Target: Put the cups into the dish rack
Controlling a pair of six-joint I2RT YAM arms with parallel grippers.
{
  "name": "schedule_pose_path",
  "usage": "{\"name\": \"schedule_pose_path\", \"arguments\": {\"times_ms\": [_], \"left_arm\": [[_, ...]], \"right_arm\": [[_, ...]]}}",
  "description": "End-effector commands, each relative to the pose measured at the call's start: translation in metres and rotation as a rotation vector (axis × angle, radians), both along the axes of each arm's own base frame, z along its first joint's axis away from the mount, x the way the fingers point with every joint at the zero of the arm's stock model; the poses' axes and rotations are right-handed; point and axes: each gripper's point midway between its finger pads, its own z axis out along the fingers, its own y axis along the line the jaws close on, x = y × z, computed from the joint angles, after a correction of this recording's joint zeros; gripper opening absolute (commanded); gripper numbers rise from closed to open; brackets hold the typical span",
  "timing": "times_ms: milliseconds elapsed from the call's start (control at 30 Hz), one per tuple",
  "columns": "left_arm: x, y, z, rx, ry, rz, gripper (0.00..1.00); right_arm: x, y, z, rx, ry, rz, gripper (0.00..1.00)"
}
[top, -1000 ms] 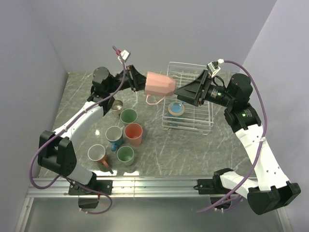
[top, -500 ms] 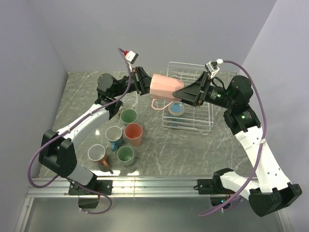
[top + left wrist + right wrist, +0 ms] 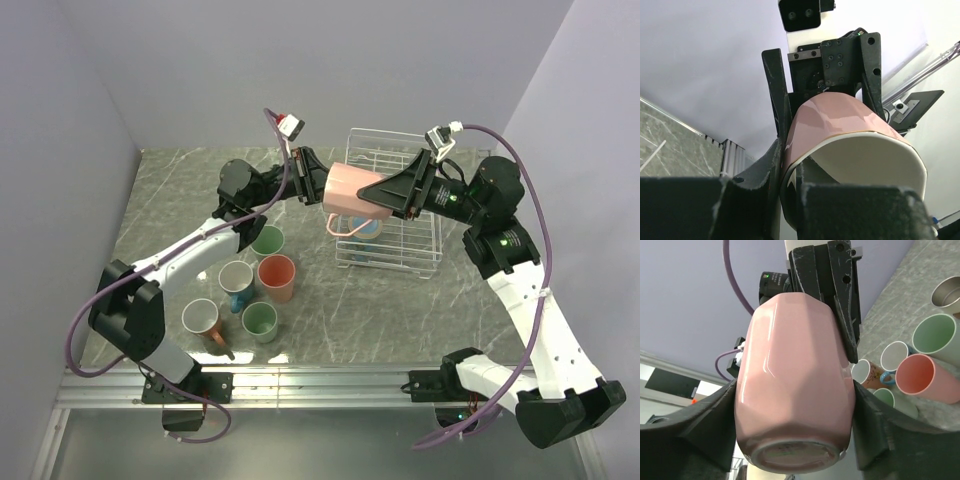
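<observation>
**Top external view: pink cup (image 3: 345, 188) in mid-air handover**

You are at the transfer step. The left gripper (image 3: 322, 185) is clamped on the cup's rim, and the cup lies sideways in the air over the dish rack's (image 3: 395, 250) left edge. The right gripper (image 3: 366, 191) straddles the cup's body; you cannot tell whether it presses. Next, secure that grip, then release the left.

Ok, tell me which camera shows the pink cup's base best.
Right wrist: the pink cup shows its whole base, close up. Left wrist shows its rim and inside; the top view shows its side and hanging handle, base hidden by the right gripper.
</observation>
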Motion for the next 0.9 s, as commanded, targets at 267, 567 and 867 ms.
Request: {"name": "schedule_pose_path", "arguments": {"times_ms": [267,567,867], "left_arm": [[0.006,-0.002,0.001,0.069,-0.074,0.098,0.53],[0.049,0.026,-0.068,0.426,0.007,0.385,0.72],[0.093,0.122,-0.120,0.711,0.070,0.845,0.71]], "right_arm": [[-0.006,-0.003,0.023,-0.031,-0.096,-0.026,0.00],[0.018,-0.021,0.011,-0.117,-0.035,-0.164,0.00],[0.081,-0.147,-0.045,-0.747,0.077,-0.818,0.00]]}}
